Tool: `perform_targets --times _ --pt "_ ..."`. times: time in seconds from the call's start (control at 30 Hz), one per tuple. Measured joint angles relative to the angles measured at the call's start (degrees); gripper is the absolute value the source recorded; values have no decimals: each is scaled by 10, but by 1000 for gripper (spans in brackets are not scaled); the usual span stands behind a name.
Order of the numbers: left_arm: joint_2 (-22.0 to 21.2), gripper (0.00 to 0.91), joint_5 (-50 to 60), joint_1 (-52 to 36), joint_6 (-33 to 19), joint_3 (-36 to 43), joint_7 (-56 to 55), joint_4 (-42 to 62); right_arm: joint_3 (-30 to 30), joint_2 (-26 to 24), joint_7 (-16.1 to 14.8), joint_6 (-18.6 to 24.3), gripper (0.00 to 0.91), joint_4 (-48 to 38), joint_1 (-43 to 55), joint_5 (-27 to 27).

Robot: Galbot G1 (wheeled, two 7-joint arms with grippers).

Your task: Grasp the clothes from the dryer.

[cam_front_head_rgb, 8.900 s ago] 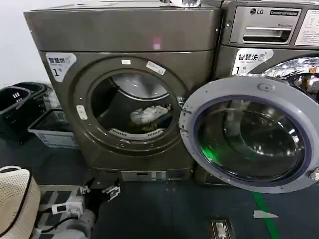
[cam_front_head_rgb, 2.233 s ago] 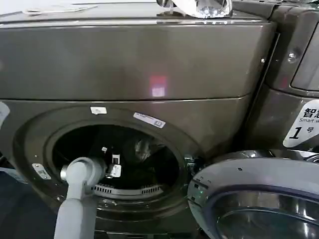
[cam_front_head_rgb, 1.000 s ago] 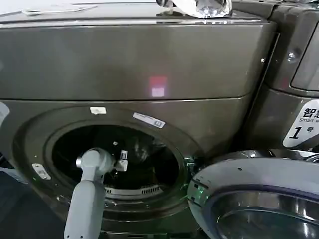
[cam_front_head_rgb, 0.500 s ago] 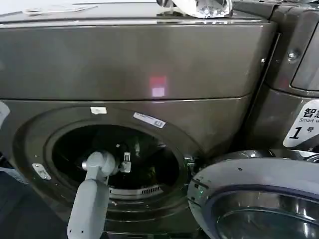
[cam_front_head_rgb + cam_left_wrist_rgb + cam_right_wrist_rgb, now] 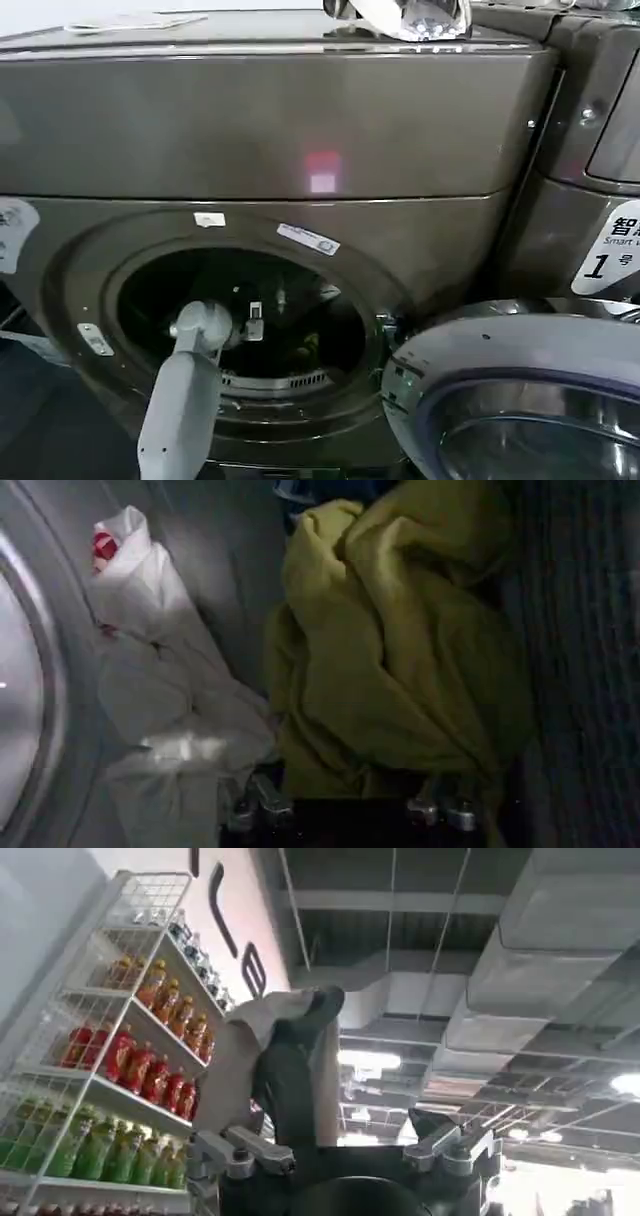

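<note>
The left gripper was seen well inside the dryer, its arm passing through the round porthole into the dark drum. Against the head view half a second before, the wrist joint had been carried a little further in and lower relative to the porthole rim, and against the view from about a second before it had been shifted rightward within the opening. From the left wrist view, the fingers were spread apart with nothing between them, and the clothes lay just beyond the tips, against the drum wall. The yellow-green garment was heaped directly ahead of the gripper; the pale grey-white garment was pressed against it, on the side nearer the drum's shiny rim.

The approach was judged almost complete, with the closing of the fingers not yet done; the yellow-green fabric looked the likelier catch, and the pale one might be left behind.

The right gripper was held away from the dryer, pointed up toward a ceiling and shelves of bottles, its fingers apart and empty.
</note>
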Motion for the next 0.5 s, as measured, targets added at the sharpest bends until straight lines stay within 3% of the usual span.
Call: perform_targets --times 0.5 --pt "2 0 -42 8 3 -1 -32 -26 -1 1 0 2 907 -1 0 0"
